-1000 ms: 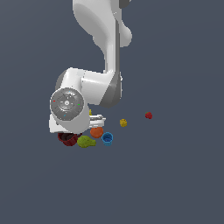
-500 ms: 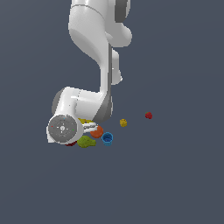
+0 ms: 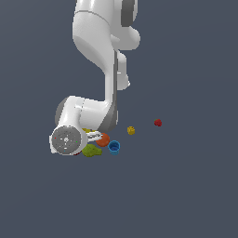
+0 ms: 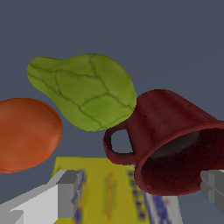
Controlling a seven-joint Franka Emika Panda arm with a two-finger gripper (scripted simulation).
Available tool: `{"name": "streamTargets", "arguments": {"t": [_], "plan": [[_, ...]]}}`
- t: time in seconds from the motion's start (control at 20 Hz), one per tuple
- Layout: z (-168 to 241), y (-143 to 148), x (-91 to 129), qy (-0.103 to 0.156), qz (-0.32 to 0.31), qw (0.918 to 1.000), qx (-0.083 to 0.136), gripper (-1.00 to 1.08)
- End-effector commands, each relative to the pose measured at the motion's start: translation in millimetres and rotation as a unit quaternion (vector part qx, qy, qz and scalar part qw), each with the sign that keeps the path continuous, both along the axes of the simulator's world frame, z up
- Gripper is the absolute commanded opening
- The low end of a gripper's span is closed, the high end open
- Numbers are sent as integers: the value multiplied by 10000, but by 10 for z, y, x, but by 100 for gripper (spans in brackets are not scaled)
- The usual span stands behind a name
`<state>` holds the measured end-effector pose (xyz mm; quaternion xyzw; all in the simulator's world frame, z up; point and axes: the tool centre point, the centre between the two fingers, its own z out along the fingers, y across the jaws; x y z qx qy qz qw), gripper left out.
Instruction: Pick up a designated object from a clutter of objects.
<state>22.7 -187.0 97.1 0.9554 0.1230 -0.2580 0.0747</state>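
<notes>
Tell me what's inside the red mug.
Nothing shows inside the red mug: the wrist view looks into its dark, rough interior, apparently empty. The lower rim runs out of frame behind a gripper finger, so that edge is hidden.

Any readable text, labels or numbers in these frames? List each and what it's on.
Nothing legible.
Yellow-and-blue box: orange and blue marks that may be print, too blurred to read in the wrist view.
Red mug, green fruit, orange ball: no markings.
Exterior view: items too small to show any text.
</notes>
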Motion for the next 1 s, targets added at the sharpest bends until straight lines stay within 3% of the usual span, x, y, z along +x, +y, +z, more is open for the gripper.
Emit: {"name": "streamTargets", "arguments": {"t": [0.0, 0.4, 0.45, 0.95], "plan": [[-53, -15, -31, 6, 0, 10000, 0, 108], [-236, -59, -138, 14, 8, 10000, 2, 108], [-236, -59, -138, 14, 8, 10000, 2, -100], [-235, -43, -132, 11, 19, 10000, 7, -100]]}}
